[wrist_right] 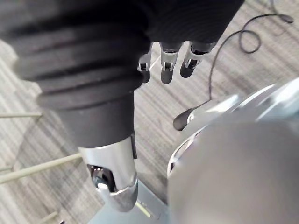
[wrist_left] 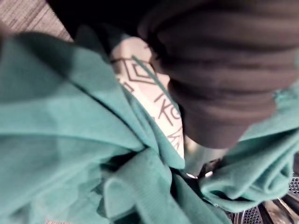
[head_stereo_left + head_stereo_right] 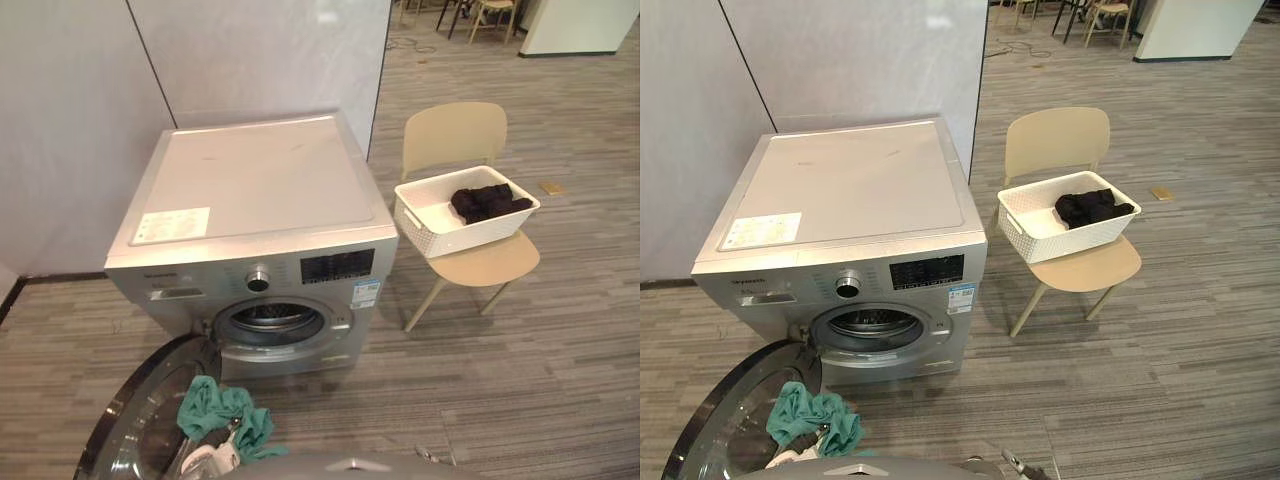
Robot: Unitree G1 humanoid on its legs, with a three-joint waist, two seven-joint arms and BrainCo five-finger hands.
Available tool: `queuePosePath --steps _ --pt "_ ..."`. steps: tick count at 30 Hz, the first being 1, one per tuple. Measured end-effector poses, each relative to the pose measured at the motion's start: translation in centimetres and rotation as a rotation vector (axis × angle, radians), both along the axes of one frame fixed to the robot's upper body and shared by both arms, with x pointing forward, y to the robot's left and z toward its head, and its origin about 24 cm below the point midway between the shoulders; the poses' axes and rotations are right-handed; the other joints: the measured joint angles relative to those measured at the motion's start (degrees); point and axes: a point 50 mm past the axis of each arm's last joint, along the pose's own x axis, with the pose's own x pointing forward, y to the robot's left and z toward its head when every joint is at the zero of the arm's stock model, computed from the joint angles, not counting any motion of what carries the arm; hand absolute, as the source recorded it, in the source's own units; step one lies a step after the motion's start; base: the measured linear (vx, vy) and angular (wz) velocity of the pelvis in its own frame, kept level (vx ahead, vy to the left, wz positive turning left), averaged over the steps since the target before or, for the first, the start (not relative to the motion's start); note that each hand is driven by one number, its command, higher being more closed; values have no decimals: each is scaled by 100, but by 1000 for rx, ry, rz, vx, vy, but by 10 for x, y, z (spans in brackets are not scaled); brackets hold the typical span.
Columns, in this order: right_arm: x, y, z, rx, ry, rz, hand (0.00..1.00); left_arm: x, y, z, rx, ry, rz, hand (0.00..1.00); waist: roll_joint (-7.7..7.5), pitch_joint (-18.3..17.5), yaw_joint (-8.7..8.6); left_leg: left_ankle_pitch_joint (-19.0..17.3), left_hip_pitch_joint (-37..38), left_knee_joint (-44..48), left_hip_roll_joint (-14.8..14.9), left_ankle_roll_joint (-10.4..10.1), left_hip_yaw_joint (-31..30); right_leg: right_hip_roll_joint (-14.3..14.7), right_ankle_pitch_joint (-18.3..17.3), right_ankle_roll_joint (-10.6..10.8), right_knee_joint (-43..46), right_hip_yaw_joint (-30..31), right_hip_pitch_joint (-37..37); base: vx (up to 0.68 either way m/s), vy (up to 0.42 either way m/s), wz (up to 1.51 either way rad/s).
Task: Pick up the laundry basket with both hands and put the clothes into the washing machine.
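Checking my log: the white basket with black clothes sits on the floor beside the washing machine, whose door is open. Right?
No: the left eye view shows the white basket with black clothes on the beige chair, not the floor. It is beside the washing machine, whose door is open.

- Right hand is wearing a dark ribbed cover; its silver fingers are ending in dark tips.
- Left hand is showing what looks like the same dark ribbing.
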Motion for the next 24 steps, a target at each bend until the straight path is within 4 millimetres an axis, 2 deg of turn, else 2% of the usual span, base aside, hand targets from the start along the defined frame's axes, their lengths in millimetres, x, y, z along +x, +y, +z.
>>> queuePosePath --steps 3,5,6,7,8,10,11,12,13,16,17,18,19,20,24 --pt "-14 2 -2 16 29 -52 0 2 2 1 10 -5 -14 100 -41 75 -23 -71 -27 114 82 -67 -141 54 61 -15 -279 -195 301 -53 -22 27" --pt "-17 2 -2 19 33 -77 0 5 2 2 17 -22 -24 100 24 231 -22 -380 -152 579 197 -186 -278 113 -38 -44 -236 -238 438 -83 -22 28" --pt "-17 1 -2 18 33 -87 0 4 3 3 20 -29 -22 100 96 308 0 -538 -233 969 330 -315 -310 203 -127 -70 -198 -220 500 -37 9 17" --pt "-18 2 -2 16 31 -85 0 4 6 3 26 -39 -5 100 46 348 14 -585 -513 1723 417 -402 -367 224 -197 -111 -88 -180 490 -20 15 16" --pt "-15 2 -2 18 27 -82 0 9 10 5 35 -57 2 100 70 426 22 -544 -761 2300 456 -403 -448 220 -257 -122 51 -190 487 -41 -16 5" --pt "1 6 -1 14 -13 -25 0 26 11 13 38 -143 40 100 -29 763 154 87 -1490 3841 484 -417 -673 126 -443 -221 401 -33 464 -65 -30 -14" --pt "6 6 0 9 -22 6 0 29 14 15 46 -160 44 100 -88 844 181 188 -1687 4065 478 -371 -691 77 -466 -256 413 21 441 -27 17 -28" --pt "15 2 3 -15 -50 40 0 33 10 17 37 -186 41 100 -45 859 219 -27 -1843 4038 438 -275 -649 9 -476 -243 451 135 380 7 40 -35" --pt "23 -2 7 -40 -84 62 0 37 3 20 28 -209 12 100 65 927 206 -257 -1913 3678 372 -296 -624 -31 -486 -226 541 314 252 4 90 -40" --pt "46 -9 16 -91 -148 165 0 42 -9 26 21 -269 -64 100 211 987 259 -266 -1803 2272 117 -304 -783 -125 -693 -42 1237 726 -475 -12 192 -81" --pt "62 -13 23 -124 -189 240 0 45 -14 29 14 -289 -80 100 327 1084 298 -208 -1844 2056 180 -162 -760 -50 -826 50 1719 812 -769 0 244 -87" --pt "81 -6 28 -129 -240 299 0 57 -11 35 28 -332 -96 100 190 1335 265 -271 -1960 2328 91 -54 -643 -178 -996 147 2354 1006 -1093 -38 182 -41" --pt "95 2 33 -130 -283 350 0 77 -9 45 34 -394 -100 100 -32 1498 165 -325 -2262 2651 -70 40 -598 -394 -1156 170 2876 1064 -1554 -82 115 -4" --pt "110 5 39 -137 -327 376 0 95 -16 55 31 -451 -130 100 -126 1726 163 -431 -2533 2960 -132 95 -542 -486 -1285 191 3261 1163 -1876 -120 122 3" --pt "157 19 65 -169 -497 444 0 125 -46 78 -8 -576 -225 100 -106 2220 208 -706 -3166 3579 -96 142 -453 -490 -1499 228 3838 1389 -2598 -128 49 -14"
